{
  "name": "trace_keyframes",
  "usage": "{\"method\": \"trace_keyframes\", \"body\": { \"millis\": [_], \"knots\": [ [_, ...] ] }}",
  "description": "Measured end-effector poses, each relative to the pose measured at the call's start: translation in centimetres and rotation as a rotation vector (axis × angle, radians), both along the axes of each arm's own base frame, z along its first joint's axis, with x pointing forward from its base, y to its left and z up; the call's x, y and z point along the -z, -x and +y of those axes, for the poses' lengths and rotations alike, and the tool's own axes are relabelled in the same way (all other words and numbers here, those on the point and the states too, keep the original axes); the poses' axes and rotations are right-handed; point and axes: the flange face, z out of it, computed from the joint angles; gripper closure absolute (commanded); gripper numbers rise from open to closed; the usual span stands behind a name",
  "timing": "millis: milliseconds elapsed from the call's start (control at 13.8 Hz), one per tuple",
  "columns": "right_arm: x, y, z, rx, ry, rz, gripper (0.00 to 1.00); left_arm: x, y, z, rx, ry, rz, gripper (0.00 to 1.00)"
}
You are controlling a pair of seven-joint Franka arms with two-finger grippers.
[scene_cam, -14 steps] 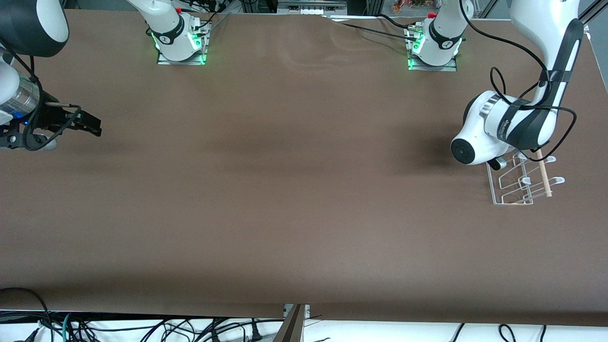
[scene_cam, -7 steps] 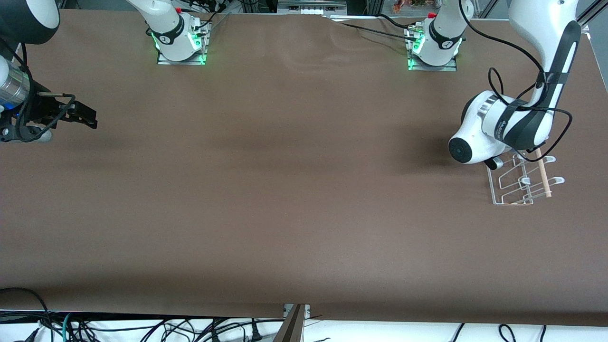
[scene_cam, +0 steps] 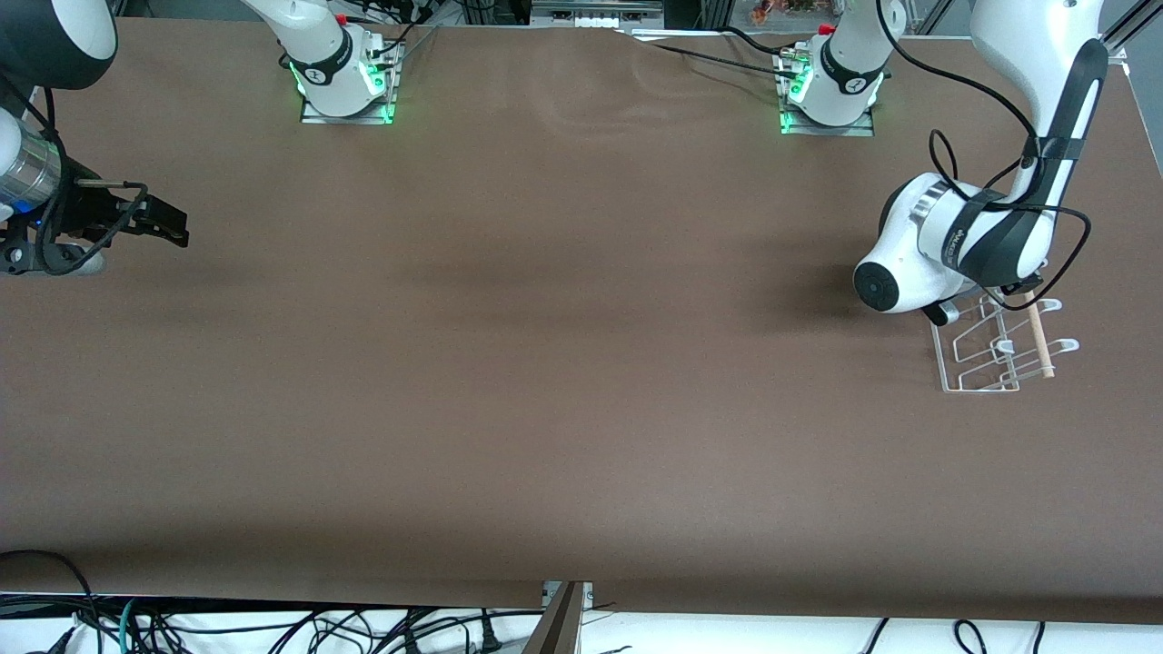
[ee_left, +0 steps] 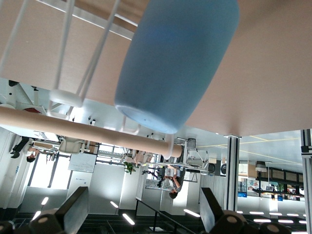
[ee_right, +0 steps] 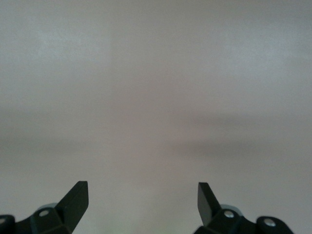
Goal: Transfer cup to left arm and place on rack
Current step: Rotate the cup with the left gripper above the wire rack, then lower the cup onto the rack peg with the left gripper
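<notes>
In the front view the cup cannot be seen; the left arm (scene_cam: 963, 245) covers the end of the rack (scene_cam: 986, 350) nearest the bases, and its gripper is hidden under the wrist. In the left wrist view the cup (ee_left: 175, 63) is cut off by the picture's edge at its wide end, and only two fingertips (ee_left: 73, 209) of the left gripper (ee_left: 144, 214) show. The right arm (scene_cam: 27, 173) is cut by the front view's edge; the right gripper (ee_right: 144, 200) shows only its tips in the right wrist view

Robot lab: bolted arm bases (scene_cam: 345, 86), loose cables (scene_cam: 273, 627).
</notes>
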Motion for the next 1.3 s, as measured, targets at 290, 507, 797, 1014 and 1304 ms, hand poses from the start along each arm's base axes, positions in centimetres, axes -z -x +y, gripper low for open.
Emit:
{"method": "trace_keyframes", "body": {
  "millis": [290, 507, 797, 1014, 1304],
  "knots": [
    [0.0, 0.0, 0.6, -0.006, -0.016, 0.001, 0.01, -4.9, -1.7, -1.9, -0.092, 0.107, -0.12, 0.0],
    [-0.5, -0.1, 1.4, -0.022, -0.018, -0.014, 0.01, -10.2, -3.3, -3.5, -0.261, 0.246, -0.265, 0.0],
    [-2.6, -0.2, 4.6, -0.08, -0.021, -0.058, 0.01, -15.0, -5.3, -5.9, -0.497, 0.397, -0.463, 0.0],
    [-2.8, -0.2, 5.4, -0.093, -0.022, -0.061, 0.01, -19.5, -6.9, -7.3, -0.624, 0.497, -0.589, 0.0],
    [-2.8, -0.1, 6.2, -0.108, -0.022, -0.059, 0.01, -25.8, -7.8, -7.2, -0.741, 0.705, -0.74, 0.0]
  ]
}}
